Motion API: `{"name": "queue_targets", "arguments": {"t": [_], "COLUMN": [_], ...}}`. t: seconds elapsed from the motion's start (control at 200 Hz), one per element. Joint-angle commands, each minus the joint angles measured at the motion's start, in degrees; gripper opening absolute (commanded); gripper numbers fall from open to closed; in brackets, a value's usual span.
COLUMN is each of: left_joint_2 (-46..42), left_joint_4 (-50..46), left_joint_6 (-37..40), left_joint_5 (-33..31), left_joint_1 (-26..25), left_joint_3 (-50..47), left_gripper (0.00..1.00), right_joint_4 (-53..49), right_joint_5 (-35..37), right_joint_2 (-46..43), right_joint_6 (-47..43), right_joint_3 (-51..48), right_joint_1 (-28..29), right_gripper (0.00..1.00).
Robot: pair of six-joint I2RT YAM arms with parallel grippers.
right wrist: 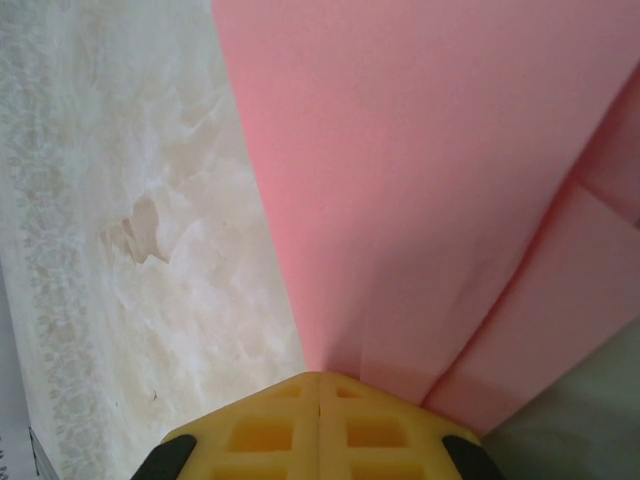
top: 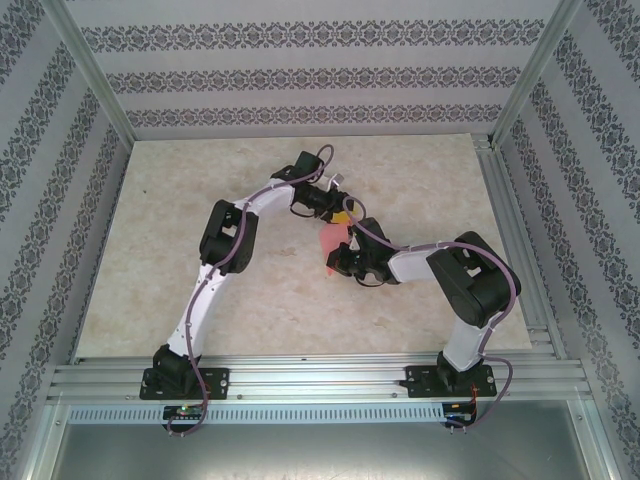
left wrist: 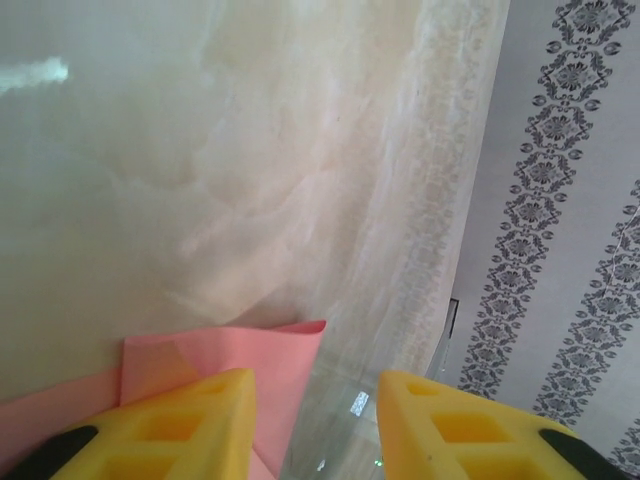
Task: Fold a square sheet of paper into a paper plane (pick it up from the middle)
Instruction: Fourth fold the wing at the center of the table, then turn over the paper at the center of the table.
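Observation:
The pink sheet of paper (top: 332,243) lies on the table between the two arms, near the table's middle. In the right wrist view the paper (right wrist: 420,180) fans out from my right gripper (right wrist: 320,378), whose yellow fingers are pressed together on its lower edge; folded layers overlap on the right. My right gripper (top: 337,262) sits on the near part of the sheet. My left gripper (top: 342,214) is at the sheet's far end. Its jaws (left wrist: 316,385) stand apart, with a corner of the paper (left wrist: 230,350) lying behind the left finger (left wrist: 190,420) and bare table in the gap.
The pale marbled tabletop (top: 200,200) is enclosed by patterned walls (left wrist: 570,200) on three sides with aluminium posts at the corners. A metal rail (top: 320,378) carrying both arm bases runs along the near edge.

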Motion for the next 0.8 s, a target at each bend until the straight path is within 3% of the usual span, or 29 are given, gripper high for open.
{"name": "queue_targets", "arguments": {"t": [0.0,0.115,0.33,0.455,0.54,0.644,0.704,0.799], "left_joint_2": [4.60,7.70,12.81,6.22,-2.03,-14.33,-21.13,-30.48], "left_joint_4": [2.31,3.36,11.48,5.43,-1.18,-0.90,1.13,6.10], "left_joint_6": [-2.21,-5.60,-18.70,-12.86,-5.03,0.92,2.71,3.23], "left_joint_5": [-3.42,-3.65,-1.88,-3.22,-7.07,-10.97,-13.28,-17.67], "left_joint_1": [0.68,0.70,1.87,2.78,3.78,5.25,6.25,7.93], "left_joint_3": [5.27,10.14,23.28,24.49,19.23,4.95,-4.60,-19.74], "left_gripper": [0.40,0.42,0.43,0.45,0.47,0.49,0.49,0.49], "right_joint_4": [-12.89,-13.66,-13.76,-15.04,-22.06,-34.09,-40.98,-45.44], "right_joint_5": [2.45,2.22,0.78,-0.65,1.59,11.30,18.01,20.63], "right_joint_2": [2.45,2.27,-0.74,-10.53,-18.06,-24.13,-24.82,-22.88], "right_joint_6": [-2.11,-2.68,-4.89,-7.29,-10.57,-15.47,-18.12,-20.20], "right_joint_3": [-2.31,-1.95,-0.58,2.67,5.82,9.13,12.05,15.84], "right_joint_1": [-0.09,-0.02,-0.31,-1.15,-2.95,-4.92,-5.02,-4.28], "right_gripper": [0.00,0.00,0.00,0.05,0.16,0.26,0.28,0.29]}}
